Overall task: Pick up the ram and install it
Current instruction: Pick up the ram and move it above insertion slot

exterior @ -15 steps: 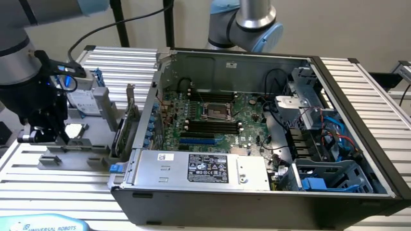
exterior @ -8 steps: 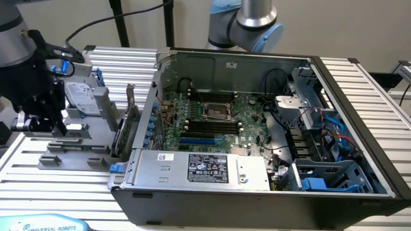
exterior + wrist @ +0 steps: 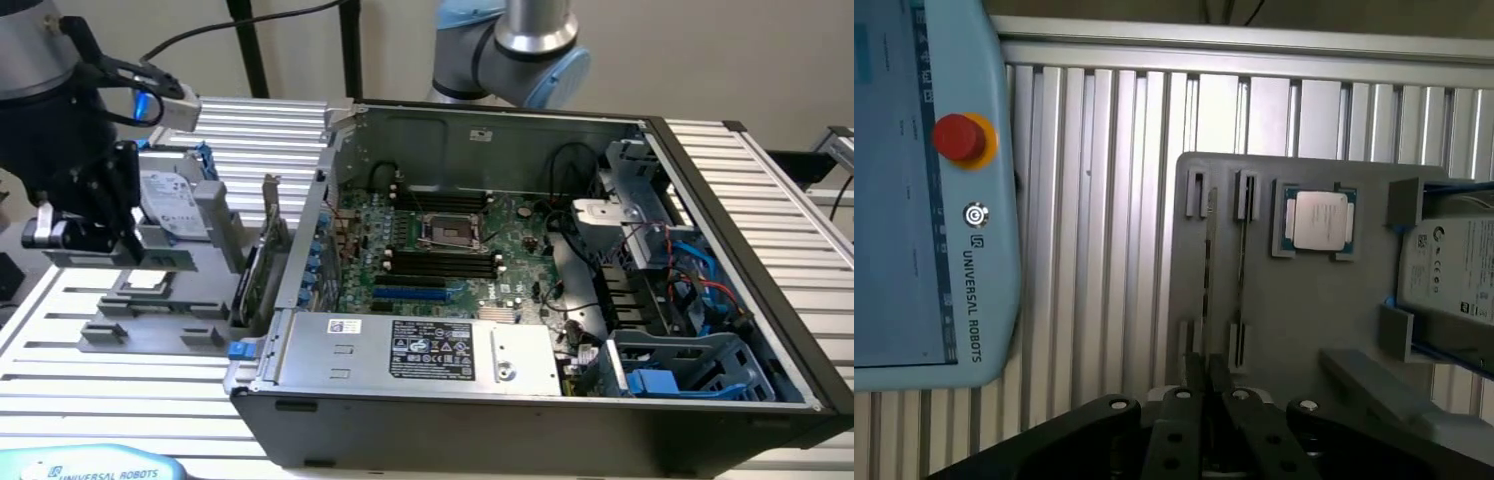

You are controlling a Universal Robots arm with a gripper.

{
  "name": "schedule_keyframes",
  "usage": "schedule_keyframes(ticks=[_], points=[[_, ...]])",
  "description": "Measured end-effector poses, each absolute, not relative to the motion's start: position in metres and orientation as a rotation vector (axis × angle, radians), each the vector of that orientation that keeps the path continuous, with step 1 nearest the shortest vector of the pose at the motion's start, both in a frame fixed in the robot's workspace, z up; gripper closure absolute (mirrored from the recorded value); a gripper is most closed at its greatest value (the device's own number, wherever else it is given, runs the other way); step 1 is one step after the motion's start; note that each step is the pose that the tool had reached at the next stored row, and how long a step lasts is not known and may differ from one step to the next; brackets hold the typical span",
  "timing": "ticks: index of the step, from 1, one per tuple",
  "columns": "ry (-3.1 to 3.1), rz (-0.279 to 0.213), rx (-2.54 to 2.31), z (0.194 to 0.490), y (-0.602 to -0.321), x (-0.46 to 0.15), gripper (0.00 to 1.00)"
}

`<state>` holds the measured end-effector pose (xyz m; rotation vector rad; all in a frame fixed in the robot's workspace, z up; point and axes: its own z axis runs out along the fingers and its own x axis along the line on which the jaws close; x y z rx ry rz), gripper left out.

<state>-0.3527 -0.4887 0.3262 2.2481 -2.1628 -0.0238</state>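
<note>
Exterior view: in the upper left of the frame the black, blocky gripper (image 3: 87, 240) hangs above a grey moulded plastic fixture (image 3: 147, 320). The fixture lies on a ribbed aluminium table (image 3: 80, 390). A silver, label-faced hard drive (image 3: 174, 205) stands on edge in the fixture just beside the gripper. A tall green expansion card (image 3: 267, 260) with a metal bracket stands on the fixture's side nearer the case. An open dark sheet-metal computer case (image 3: 694, 170) fills the centre and the exterior view's right. Inside it lies a green motherboard (image 3: 501, 215) with a row of empty black memory slots (image 3: 434, 263). A boxy silver power supply (image 3: 414, 345) sits at the case's near edge.

Wrist view: the gripper (image 3: 1208, 372) has its two black fingers pressed close together, pinching the ram (image 3: 1207, 270). The ram is a long, thin green circuit-board stick seen edge-on, offset from its clips in the fixture (image 3: 1294, 310). A second thin stick (image 3: 1242, 265) stands in the neighbouring clips. Next to that stick a square metal-capped processor (image 3: 1319, 220) lies flat, with the hard drive (image 3: 1449, 270) beyond it. A smooth pale-blue teach pendant (image 3: 914, 200) with a round red button (image 3: 959, 137) rests on the table (image 3: 1104, 200), well apart from the fixture.
</note>
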Motion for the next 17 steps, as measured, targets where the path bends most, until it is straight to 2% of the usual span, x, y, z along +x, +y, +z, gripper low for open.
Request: schedule_keyframes(ticks=[17], points=[[-2.164,-0.027,2.250,0.366,-0.485,-0.306,0.86]])
